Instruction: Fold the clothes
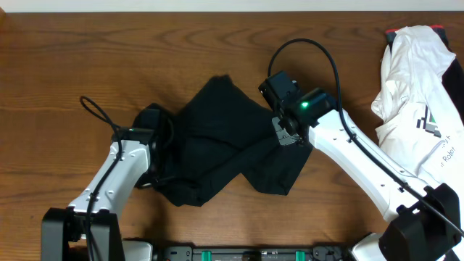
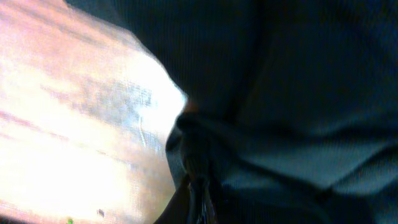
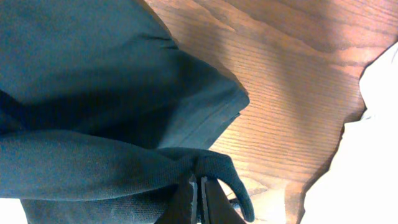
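T-shirt (image 1: 217, 138), black and rumpled, lies mid-way along the wooden table (image 1: 72, 51) — left gripper (image 2: 198, 183) clenched on a fold at its left edge, right gripper (image 3: 199, 190) pinching fabric at its right edge. White garment (image 1: 417, 87) lies well apart, at the far right.

A brown wooden table (image 1: 72, 58) with long dark grain lines is seen filling the overhead view, evenly lit. At its right end, a crumpled white garment with a green-and-black logo (image 1: 417, 80) is laid on the wood. Strong glare is caught on the tabletop in the left wrist view.
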Motion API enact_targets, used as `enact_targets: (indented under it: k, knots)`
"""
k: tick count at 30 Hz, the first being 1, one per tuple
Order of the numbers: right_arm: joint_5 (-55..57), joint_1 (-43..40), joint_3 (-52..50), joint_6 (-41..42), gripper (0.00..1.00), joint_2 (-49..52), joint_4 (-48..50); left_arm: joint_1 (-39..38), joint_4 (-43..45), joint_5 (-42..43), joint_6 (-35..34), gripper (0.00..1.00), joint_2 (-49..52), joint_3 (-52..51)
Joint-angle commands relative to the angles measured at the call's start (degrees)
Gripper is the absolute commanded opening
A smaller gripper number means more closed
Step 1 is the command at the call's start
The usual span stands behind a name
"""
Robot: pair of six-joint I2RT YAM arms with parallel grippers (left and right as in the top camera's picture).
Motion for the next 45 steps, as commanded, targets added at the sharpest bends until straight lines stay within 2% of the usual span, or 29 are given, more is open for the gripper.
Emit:
enact_targets:
  k: [1, 7, 14, 24, 32, 38, 45]
  knots:
    - [1.29, -0.39, 0.11, 0.79, 0.01, -1.36, 0.02, 0.31, -3.21, 1.18, 0.31, 0.06, -2.01, 4.31]
    - [1.46, -2.84, 1.14, 5.07, 0.01, -2.34, -0.07, 0.31, -16.04, -1.29, 0.35, 0.06, -6.97, 20.74]
    - [1.75, -7.39, 3.3, 3.78, 0.01, -9.55, 0.11, 0.31, -26.64, -3.1, 3.17, 0.06, -11.91, 42.47]
    - [1.11, -11.23, 15.04, -0.7, 0.01, -22.05, 0.13, 0.22, -32.68, -4.63, 5.51, 0.06, -13.0, 79.06]
    - [-6.25, -11.1, 27.17, -1.86, 0.01, -28.41, -3.74, 0.24, -37.62, -4.63, 7.21, 0.07, -13.16, 109.7]
    - [-11.08, -11.1, 31.69, -1.68, 0.01, -31.26, -6.05, 0.24, -42.21, -4.61, 7.17, 0.06, -13.14, 119.21]
    - [-11.63, -11.1, 31.63, -0.74, 0.01, -28.94, -5.09, 0.24, -42.95, -4.72, 8.15, 0.06, -8.39, 114.31]
